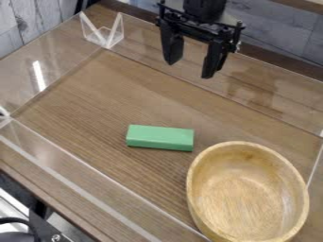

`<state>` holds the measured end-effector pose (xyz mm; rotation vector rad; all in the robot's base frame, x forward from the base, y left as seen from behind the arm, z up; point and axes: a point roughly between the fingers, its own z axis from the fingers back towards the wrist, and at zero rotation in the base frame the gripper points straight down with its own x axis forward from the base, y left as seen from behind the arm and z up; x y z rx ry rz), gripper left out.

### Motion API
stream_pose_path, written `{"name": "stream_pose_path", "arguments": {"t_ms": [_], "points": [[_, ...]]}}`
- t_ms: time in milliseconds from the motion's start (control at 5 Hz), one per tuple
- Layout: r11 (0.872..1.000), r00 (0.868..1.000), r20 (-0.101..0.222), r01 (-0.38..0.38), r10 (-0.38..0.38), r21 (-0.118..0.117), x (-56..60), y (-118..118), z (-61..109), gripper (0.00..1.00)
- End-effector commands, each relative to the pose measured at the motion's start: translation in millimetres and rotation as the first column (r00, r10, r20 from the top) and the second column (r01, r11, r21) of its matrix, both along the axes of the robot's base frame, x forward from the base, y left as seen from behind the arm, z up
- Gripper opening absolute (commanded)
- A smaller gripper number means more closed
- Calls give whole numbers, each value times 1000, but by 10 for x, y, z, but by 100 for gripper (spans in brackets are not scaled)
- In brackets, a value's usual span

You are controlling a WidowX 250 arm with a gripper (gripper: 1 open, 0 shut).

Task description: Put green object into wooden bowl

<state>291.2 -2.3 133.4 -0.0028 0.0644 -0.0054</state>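
Jaws stand wide on your black gripper, which hangs above the far edge of the wood-grain desk, pointing straight down and holding nothing. You have the small flat mint-green rectangular block lying near the middle of the desk, well apart from the gripper and on the near side of it. Your wide round bowl of light tan wood sits at the near right corner, just beside the block without touching it. Clear plastic walls run around the desk's edges.
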Motion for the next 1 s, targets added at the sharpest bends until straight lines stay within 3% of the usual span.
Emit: {"name": "stream_pose_path", "arguments": {"t_ms": [0,200,400,600,800], "points": [[982,981,-23,190,-191,-10,-107,-49,-73,100],[904,904,-27,427,-428,-23,-312,-45,-217,100],[789,789,-7,615,-615,-11,-448,-14,-344,0],[684,684,8,729,-729,8,-450,88,-319,100],[596,596,19,802,-803,25,-446,165,-290,100]]}}
